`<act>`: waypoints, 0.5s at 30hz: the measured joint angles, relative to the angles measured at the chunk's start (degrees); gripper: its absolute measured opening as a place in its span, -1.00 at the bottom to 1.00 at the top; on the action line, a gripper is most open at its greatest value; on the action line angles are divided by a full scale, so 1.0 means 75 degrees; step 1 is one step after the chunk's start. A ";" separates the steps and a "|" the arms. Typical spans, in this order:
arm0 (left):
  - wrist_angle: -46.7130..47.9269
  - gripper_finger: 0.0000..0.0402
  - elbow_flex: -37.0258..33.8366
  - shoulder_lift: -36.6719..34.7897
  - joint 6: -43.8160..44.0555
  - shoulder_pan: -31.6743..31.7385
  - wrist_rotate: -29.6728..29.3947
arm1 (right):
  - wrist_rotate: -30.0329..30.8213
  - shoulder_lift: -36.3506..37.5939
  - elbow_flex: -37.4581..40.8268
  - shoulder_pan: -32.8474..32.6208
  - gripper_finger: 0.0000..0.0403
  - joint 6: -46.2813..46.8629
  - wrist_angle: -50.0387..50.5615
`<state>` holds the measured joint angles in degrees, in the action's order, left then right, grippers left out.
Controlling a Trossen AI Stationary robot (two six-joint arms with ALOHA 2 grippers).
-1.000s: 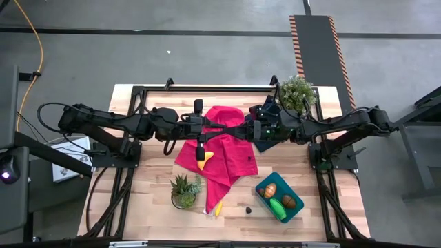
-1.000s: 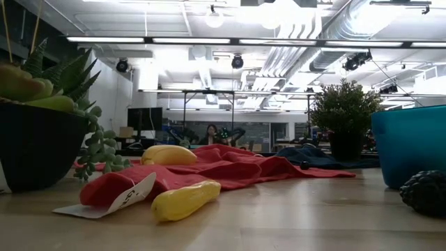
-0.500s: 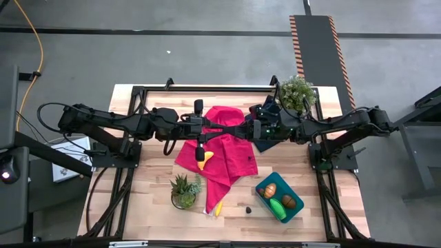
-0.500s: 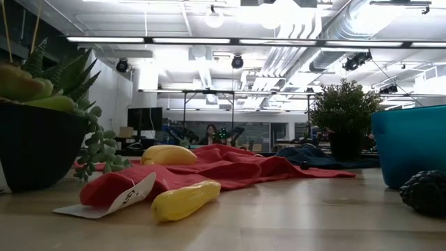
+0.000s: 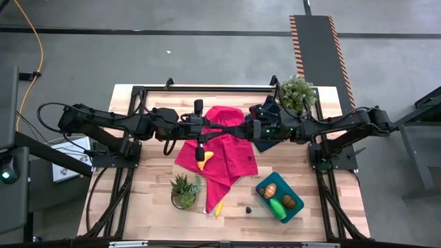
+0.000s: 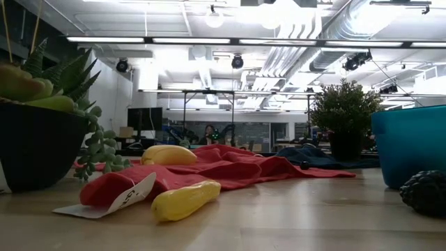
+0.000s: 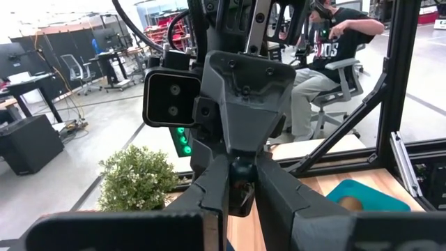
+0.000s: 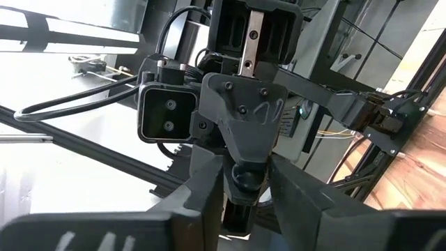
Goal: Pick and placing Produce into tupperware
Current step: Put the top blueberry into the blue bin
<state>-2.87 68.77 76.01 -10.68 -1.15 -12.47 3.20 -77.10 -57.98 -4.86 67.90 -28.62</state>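
The teal tupperware [image 5: 279,196] sits on the table's near right part, set at a slant; inside it lie an orange piece [image 5: 269,191], a green piece [image 5: 277,206] and a brown piece [image 5: 289,201], packed side by side; just beside its near left corner a small dark lump [image 5: 249,208] rests on bare wood [image 5: 148,200]; bare wood also runs along the near edge and down the left side. Left of the tub, one yellow banana [image 5: 218,207] lies at the near tip of a red cloth [image 5: 224,151]; a white tag [image 6: 124,196] pokes out from the cloth there; a potted succulent [image 5: 184,191] stands just beside that tip. Farther back, a second banana [image 5: 201,160] rests on the cloth's middle. Above the cloth's far half the left gripper [image 5: 222,129] and right gripper [image 5: 233,129] meet tip to tip, well clear of the tub; whether either pair of jaws stands apart or together, I cannot tell. A dark navy cloth [image 5: 270,141] lies under the right arm; a leafy plant [image 5: 297,94] fills the far right corner; a seated person [image 7: 327,56] shows beyond the table.
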 joint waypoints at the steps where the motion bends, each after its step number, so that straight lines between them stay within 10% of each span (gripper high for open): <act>1: 0.0000 -0.80 0.0000 0.0000 0.0000 0.0000 -0.0001 | 0.0001 0.0000 0.0000 -0.0001 -0.49 0.0000 0.0003; 15: 0.0000 -0.80 0.0000 -0.0006 -0.0003 0.0000 -0.0006 | 0.0006 0.0000 0.0000 0.0001 -0.63 0.0003 0.0011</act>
<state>-2.87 68.77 75.96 -10.70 -1.15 -12.51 3.25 -77.10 -57.98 -4.85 67.92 -28.53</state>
